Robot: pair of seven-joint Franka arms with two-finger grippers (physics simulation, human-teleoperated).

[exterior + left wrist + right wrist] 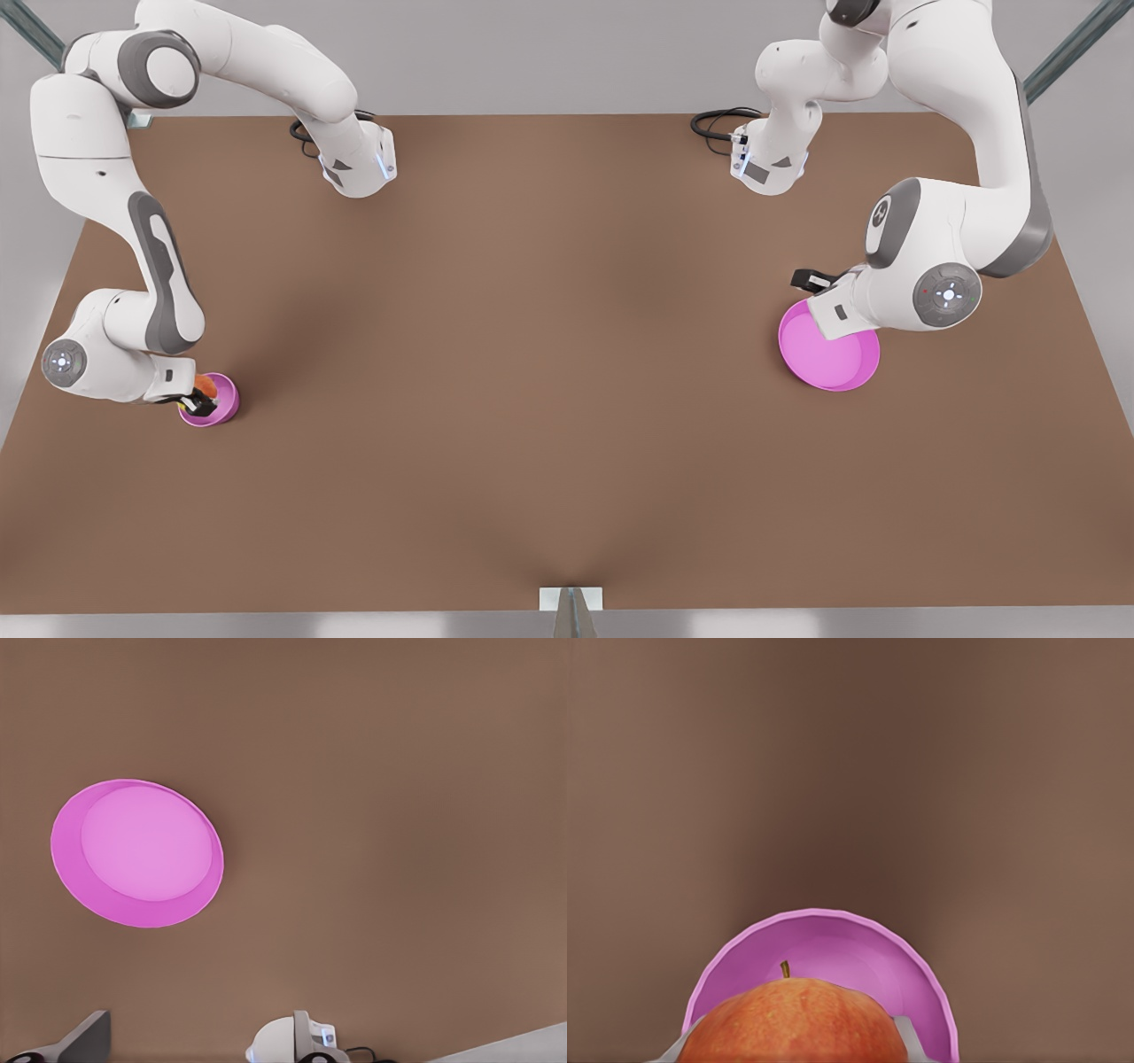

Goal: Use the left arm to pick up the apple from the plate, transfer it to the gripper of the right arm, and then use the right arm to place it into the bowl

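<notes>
A bare brown table [549, 372] carries a pink bowl [213, 400] at about eight o'clock in the front view and an empty pink plate [828, 354] at about three. The right gripper [199, 400] sits clamped on the apple [205, 385], directly above the bowl's hollow, stem up. The left gripper [811, 282] waits beside the plate; whether its fingers are apart I cannot tell. Judging by this, only a release remains.

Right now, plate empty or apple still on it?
Empty: the plate shows a bare pink face. The apple sits in the right gripper over the bowl.
</notes>
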